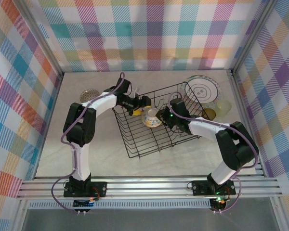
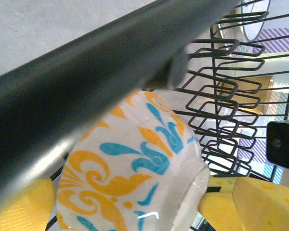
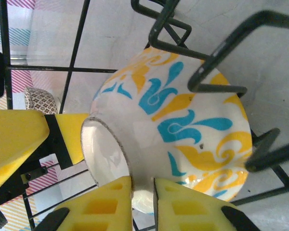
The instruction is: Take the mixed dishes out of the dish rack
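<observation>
From above, the dish rack sits askew in the middle of the table, with a blue-and-orange bowl inside near its far edge. The left gripper and right gripper flank the bowl. A cream plate stands at the rack's far right corner. In the left wrist view, beneath a thick rack wire, the left gripper is spread wide with the bowl between its pads; I cannot tell if they touch it. In the right wrist view, the right gripper is nearly closed, pinching the foot ring of the bowl.
</observation>
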{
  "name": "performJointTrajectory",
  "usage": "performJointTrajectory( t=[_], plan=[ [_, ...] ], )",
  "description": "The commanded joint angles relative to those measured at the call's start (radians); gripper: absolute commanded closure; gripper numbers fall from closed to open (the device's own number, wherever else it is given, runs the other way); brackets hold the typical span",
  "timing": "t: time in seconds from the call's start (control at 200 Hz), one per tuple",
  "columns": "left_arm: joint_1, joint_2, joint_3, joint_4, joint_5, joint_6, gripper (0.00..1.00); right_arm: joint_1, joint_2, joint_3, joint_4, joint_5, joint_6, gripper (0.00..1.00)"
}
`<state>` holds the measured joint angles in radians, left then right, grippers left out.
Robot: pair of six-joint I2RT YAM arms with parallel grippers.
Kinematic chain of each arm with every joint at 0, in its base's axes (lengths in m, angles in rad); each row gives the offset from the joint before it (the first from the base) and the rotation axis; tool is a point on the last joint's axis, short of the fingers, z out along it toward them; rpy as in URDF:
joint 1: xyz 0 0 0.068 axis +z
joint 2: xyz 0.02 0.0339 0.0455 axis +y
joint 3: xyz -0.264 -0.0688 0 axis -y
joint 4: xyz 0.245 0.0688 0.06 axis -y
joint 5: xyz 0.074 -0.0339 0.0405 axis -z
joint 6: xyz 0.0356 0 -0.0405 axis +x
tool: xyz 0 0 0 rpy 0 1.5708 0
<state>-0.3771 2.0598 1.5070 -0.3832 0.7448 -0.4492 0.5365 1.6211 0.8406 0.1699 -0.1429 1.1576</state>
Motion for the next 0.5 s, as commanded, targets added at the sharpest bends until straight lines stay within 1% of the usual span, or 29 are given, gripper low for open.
performJointTrajectory(
  t=[0.0, 0.095, 0.175, 0.24, 0.33, 0.405, 0.46, 0.495],
  plan=[
    [-0.005, 0.022, -0.024, 0.019, 0.062, -0.018, 0.05, -0.013, 0.05, -0.06, -0.158, 0.039, 0.008, 0.86],
    [-0.008, 0.024, -0.024, 0.012, 0.063, -0.023, 0.05, -0.015, 0.052, -0.06, -0.153, 0.037, 0.007, 0.87],
    [-0.008, 0.018, -0.016, -0.024, 0.032, -0.002, 0.05, -0.017, 0.054, -0.063, -0.152, 0.035, 0.007, 0.9],
    [-0.006, 0.006, -0.019, -0.025, 0.016, 0.004, 0.05, -0.017, 0.053, -0.064, -0.153, 0.033, 0.003, 0.88],
    [-0.006, 0.002, -0.009, -0.023, 0.018, -0.001, 0.05, -0.016, 0.053, -0.039, -0.188, 0.033, -0.024, 0.79],
    [-0.006, 0.008, 0.002, -0.034, 0.011, 0.0, 0.05, -0.016, 0.042, -0.021, -0.229, 0.047, -0.036, 0.65],
    [-0.006, 0.009, 0.002, -0.036, 0.008, 0.0, 0.05, -0.015, 0.03, -0.003, -0.268, 0.06, -0.058, 0.57],
    [-0.006, 0.007, 0.0, -0.036, 0.006, 0.001, 0.05, -0.013, 0.02, 0.008, -0.293, 0.072, -0.066, 0.54]
  ],
)
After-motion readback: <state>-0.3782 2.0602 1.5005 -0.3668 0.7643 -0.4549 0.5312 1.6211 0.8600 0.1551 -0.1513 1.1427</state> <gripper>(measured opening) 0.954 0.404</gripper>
